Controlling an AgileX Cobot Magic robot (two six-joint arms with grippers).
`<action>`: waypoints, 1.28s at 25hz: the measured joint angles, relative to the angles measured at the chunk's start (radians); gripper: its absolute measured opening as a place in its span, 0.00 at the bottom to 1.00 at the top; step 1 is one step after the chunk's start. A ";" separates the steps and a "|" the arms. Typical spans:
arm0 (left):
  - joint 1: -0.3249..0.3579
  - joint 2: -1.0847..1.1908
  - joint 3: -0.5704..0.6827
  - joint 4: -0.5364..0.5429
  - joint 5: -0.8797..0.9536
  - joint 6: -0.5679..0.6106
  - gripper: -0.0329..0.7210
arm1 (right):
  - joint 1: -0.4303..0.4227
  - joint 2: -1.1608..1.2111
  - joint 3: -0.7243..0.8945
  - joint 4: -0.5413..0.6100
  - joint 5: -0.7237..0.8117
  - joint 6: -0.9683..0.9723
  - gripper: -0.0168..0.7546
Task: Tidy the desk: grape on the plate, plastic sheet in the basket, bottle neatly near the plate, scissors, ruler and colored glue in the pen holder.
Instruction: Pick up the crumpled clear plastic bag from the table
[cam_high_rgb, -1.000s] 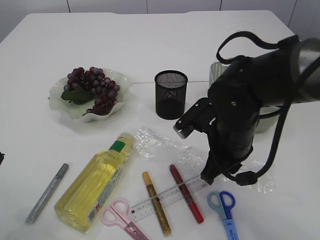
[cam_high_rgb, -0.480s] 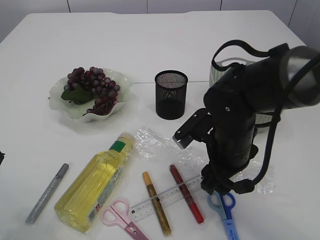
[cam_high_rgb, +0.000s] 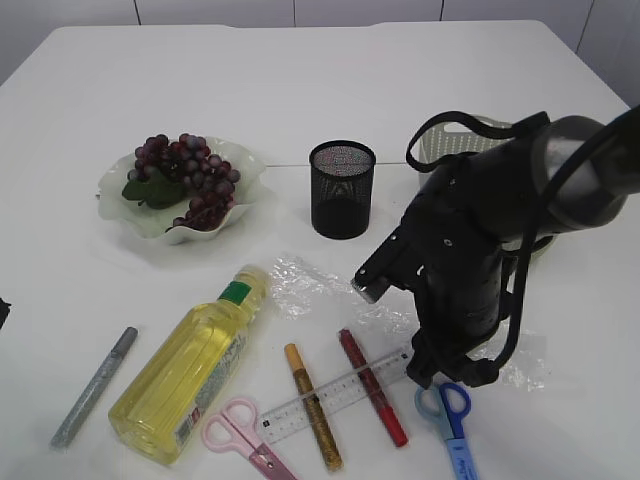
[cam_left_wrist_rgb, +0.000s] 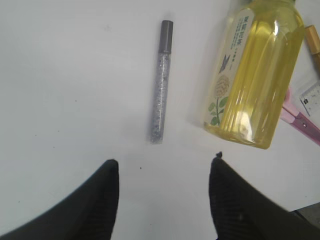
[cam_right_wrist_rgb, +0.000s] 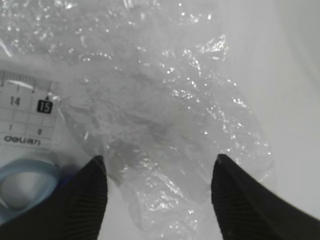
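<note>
The grapes (cam_high_rgb: 185, 180) lie on the pale plate (cam_high_rgb: 120, 212). The black mesh pen holder (cam_high_rgb: 342, 188) stands mid-table. The crumpled clear plastic sheet (cam_high_rgb: 320, 290) spreads to the right; it also shows in the right wrist view (cam_right_wrist_rgb: 165, 100). My right gripper (cam_right_wrist_rgb: 159, 162) is open, low over the sheet, its jaws either side of a fold. The yellow bottle (cam_high_rgb: 190, 365) lies on its side. Pink scissors (cam_high_rgb: 245, 432), blue scissors (cam_high_rgb: 450, 415), the ruler (cam_high_rgb: 335, 395), and gold (cam_high_rgb: 312, 405), red (cam_high_rgb: 372, 385) and silver glue pens (cam_high_rgb: 95, 385) lie at the front. My left gripper (cam_left_wrist_rgb: 164, 162) is open and empty near the silver pen (cam_left_wrist_rgb: 161, 82).
The pale basket (cam_high_rgb: 455, 140) stands behind my right arm (cam_high_rgb: 470, 250), mostly hidden by it. The ruler's end (cam_right_wrist_rgb: 27, 117) and a blue scissor handle (cam_right_wrist_rgb: 22, 185) lie just left of my right jaws. The bottle (cam_left_wrist_rgb: 255, 75) lies right of my left gripper.
My right arm has lowered and moved forward toward the right end of the plastic sheet, uncovering more of the basket behind it. The objects on the table have not moved.
</note>
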 joint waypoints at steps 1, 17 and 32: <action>0.000 0.000 0.000 0.000 -0.002 0.000 0.61 | 0.000 0.002 0.000 0.000 -0.002 0.003 0.58; 0.000 0.000 0.000 0.000 -0.013 0.000 0.61 | 0.000 0.005 0.000 -0.036 -0.019 0.063 0.00; 0.000 0.000 0.000 0.000 -0.013 0.000 0.61 | 0.000 -0.222 0.000 0.019 -0.001 0.044 0.00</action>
